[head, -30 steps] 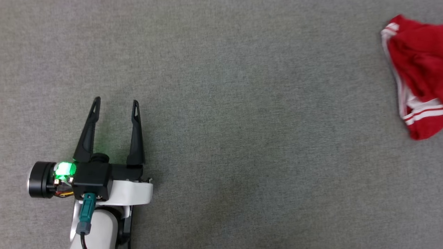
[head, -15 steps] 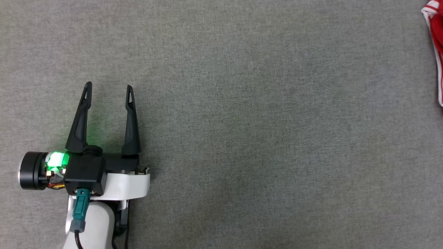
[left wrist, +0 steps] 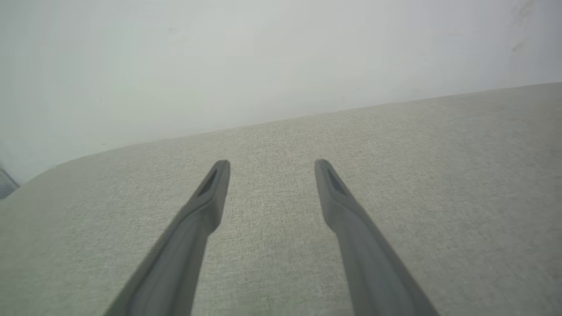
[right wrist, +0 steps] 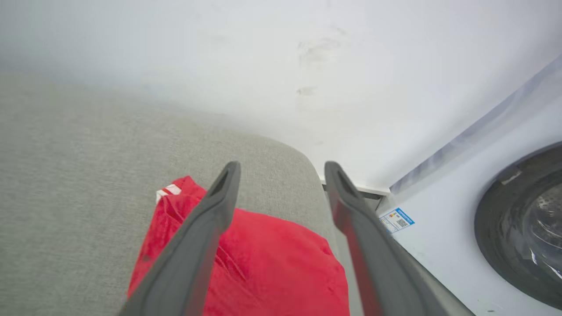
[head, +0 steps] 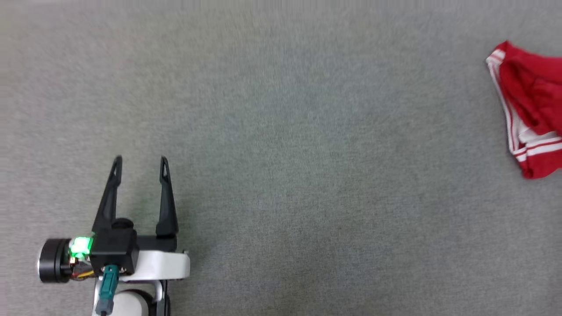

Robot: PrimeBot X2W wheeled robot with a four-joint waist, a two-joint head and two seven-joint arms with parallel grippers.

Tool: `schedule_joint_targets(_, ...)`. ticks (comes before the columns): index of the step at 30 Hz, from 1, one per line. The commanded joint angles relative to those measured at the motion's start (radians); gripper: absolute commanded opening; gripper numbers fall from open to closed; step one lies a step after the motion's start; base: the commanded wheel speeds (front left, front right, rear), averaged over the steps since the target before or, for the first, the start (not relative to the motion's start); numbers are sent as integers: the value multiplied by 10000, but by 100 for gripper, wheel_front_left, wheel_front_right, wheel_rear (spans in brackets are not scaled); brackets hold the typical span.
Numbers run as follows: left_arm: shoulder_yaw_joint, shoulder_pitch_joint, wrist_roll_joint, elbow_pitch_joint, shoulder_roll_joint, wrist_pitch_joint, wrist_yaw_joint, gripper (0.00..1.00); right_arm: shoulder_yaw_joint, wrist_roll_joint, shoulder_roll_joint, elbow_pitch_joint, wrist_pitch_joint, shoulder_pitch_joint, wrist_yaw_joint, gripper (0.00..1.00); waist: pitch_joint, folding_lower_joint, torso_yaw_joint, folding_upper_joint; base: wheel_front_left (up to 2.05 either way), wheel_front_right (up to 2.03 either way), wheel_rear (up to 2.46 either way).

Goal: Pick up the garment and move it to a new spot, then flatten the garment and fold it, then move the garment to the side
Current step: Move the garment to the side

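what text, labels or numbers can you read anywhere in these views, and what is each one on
No text here is readable.
The blue-edged sticker on the white appliance: fine print and a square code, too small to read.
The garment: red cloth and white stripes show, with no letters or numbers in sight.

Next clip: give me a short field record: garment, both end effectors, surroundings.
garment: red, white striped trim, lying in a compact pile near the right end of the grey fabric surface
left end effector: open, empty, over bare surface
right end effector: open, over the garment, not gripping it
nearby: washing machine beside the surface's end
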Motion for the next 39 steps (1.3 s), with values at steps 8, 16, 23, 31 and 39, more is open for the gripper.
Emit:
schedule_joint_targets(8,142,895,-211,305,-102,-22,-61,100,-694,-489,1649,-2886,-1404,2001,-18,100,-1847,0,534,0,0,0,0)
schedule_joint_targets(16,104,1247,-245,589,-259,-22,-175,100,-867,-1166,3425,-4806,-2068,4010,-18,100,-2622,0,1012,0,0,0,0)
schedule_joint_targets(23,44,1467,-207,788,-353,-22,-281,100,-879,-1435,4775,-5143,-2025,5588,-18,100,-3072,0,1342,0,0,0,0)
schedule_joint_targets(31,31,1736,-200,900,-426,-22,-372,100,-900,-1325,5442,-4623,-2269,6733,-18,100,-3480,0,1517,0,0,0,0)
schedule_joint_targets(39,-37,1966,-288,963,-467,-22,-609,100,-983,-1296,5819,-4662,-2394,7438,-16,100,-3776,0,1589,0,0,0,0)
